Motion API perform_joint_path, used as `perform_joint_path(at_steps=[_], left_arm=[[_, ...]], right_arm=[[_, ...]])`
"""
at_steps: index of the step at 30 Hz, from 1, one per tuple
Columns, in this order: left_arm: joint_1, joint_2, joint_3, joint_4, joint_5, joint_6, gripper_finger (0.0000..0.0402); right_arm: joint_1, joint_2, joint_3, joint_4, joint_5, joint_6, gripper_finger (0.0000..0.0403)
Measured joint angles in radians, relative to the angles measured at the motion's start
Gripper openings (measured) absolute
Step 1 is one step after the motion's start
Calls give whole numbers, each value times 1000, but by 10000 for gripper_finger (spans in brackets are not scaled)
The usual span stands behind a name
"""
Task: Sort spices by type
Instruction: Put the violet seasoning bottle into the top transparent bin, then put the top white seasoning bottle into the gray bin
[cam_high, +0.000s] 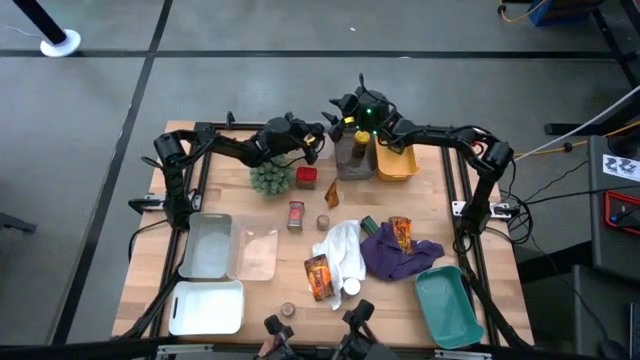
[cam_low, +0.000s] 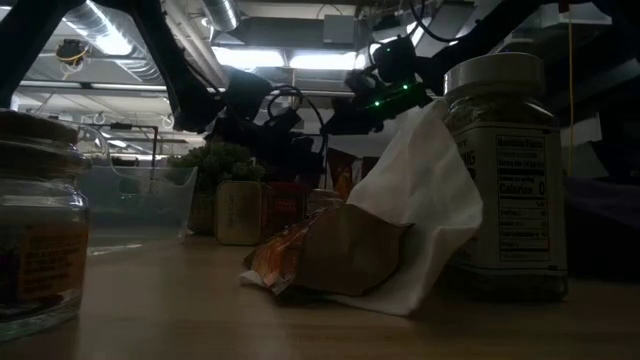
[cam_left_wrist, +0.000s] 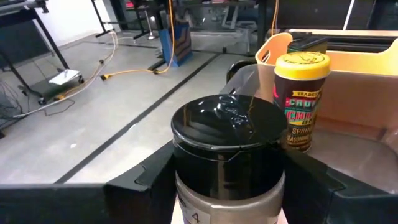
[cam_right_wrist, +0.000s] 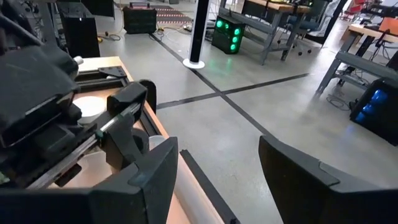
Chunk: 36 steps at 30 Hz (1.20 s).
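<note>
- While the left hand (cam_left_wrist: 227, 186) is pinching a black-lidded round jar (cam_left_wrist: 227, 134) between its two dark fingers at the far edge of the wooden surface (cam_high: 470, 245), that smooth lid is looking slippery, and I am judging that a tilt could let the jar slide out.
- A yellow-capped slim spice bottle (cam_left_wrist: 300, 99) is standing just beside the held jar, near a yellow plastic bin (cam_high: 397, 163); any sideways swing could be knocking it over.
- The right hand (cam_right_wrist: 217, 180) is hanging spread and holding nothing near the left arm, so the two arms could be colliding if both move together.
- Other spices, such as a red square tin (cam_high: 306, 176) and an orange-red foil packet (cam_high: 319, 276), are waiting mid-surface beside a white cloth (cam_high: 343, 250), which could be snagging fingers during later picks.
- A spiky green ball plant (cam_high: 270, 178) is sitting close under the left arm and could be getting bumped.
</note>
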Motion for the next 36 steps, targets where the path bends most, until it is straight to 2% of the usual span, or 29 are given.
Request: perform_joint_path(at_steps=[6, 15, 24, 32, 36], left_arm=[[0, 0, 0, -24, 0, 3, 210], [-2, 0, 0, -23, -44, -13, 260], [-4, -23, 0, -9, -44, 12, 264], [7, -172, 0, -131, -54, 18, 265], [16, -281, 0, -279, -130, 4, 265]], right_arm=[[0, 0, 0, -22, 1, 0, 225], [0, 0, 0, -25, 1, 0, 225], [-1, -1, 0, -27, 2, 0, 225], [-1, -77, 0, -161, 39, -46, 225], [-1, -133, 0, -259, 53, -55, 225]])
